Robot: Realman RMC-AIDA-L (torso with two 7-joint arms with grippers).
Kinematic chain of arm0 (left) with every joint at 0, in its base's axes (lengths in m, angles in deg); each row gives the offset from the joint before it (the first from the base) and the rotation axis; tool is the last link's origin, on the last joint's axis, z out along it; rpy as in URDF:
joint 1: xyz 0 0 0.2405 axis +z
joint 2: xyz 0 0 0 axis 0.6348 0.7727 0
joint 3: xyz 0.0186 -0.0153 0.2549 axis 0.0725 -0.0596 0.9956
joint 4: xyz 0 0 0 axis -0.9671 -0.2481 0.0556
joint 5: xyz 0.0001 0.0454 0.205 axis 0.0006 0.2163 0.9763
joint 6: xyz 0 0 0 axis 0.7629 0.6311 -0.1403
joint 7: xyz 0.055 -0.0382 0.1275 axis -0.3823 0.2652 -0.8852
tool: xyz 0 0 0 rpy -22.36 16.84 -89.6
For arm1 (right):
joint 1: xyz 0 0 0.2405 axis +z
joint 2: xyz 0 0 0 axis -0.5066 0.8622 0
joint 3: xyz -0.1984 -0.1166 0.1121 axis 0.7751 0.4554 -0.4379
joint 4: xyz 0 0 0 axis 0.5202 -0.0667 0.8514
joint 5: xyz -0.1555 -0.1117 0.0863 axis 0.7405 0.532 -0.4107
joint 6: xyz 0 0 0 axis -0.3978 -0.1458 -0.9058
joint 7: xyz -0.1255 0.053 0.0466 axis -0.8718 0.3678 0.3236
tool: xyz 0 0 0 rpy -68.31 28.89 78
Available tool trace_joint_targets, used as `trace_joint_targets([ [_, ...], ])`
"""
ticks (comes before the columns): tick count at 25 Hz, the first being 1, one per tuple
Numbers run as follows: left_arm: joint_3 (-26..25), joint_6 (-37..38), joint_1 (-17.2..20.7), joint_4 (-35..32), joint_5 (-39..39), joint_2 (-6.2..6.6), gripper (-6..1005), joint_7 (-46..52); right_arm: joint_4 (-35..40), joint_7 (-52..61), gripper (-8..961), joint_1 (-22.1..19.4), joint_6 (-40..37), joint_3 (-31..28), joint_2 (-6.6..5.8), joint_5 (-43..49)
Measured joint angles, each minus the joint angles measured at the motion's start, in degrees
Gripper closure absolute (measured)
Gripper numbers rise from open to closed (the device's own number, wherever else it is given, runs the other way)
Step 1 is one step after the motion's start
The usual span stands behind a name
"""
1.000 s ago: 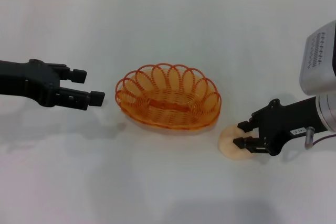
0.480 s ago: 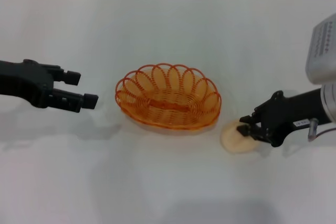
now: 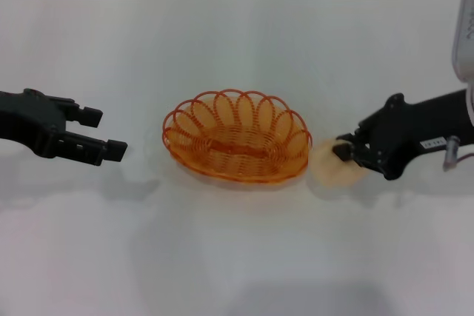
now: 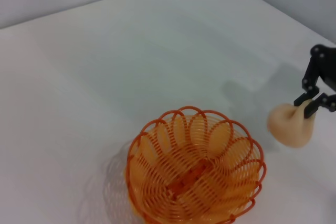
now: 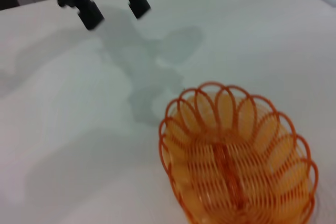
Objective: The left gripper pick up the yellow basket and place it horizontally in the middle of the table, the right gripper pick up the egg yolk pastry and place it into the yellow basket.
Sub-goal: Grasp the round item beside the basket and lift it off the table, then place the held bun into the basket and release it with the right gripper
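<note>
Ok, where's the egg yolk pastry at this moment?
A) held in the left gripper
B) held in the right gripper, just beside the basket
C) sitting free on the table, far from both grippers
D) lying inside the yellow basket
B: the right gripper is shut on the egg yolk pastry next to the yellow basket, which holds nothing.

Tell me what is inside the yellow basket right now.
Nothing: the yellow basket shows only its own wire floor in all views. The egg yolk pastry is outside, just past its rim, held by the right gripper. Nothing hides the interior.
</note>
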Motion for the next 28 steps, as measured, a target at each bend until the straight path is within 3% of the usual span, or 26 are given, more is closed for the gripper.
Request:
trace_joint_targets([
  [13,0.1,-0.5,-0.3,0.3,0.0,-0.41,111,-0.3,-4.9,0.1,907,8.8,5.8,5.9,0.3,-0.5],
  [28,0.2,-1.1,-0.6,0.4,-0.1,-0.68,111,-0.4,-10.9,-1.9,913,11.7,21.4,15.7,0.6,-0.7],
])
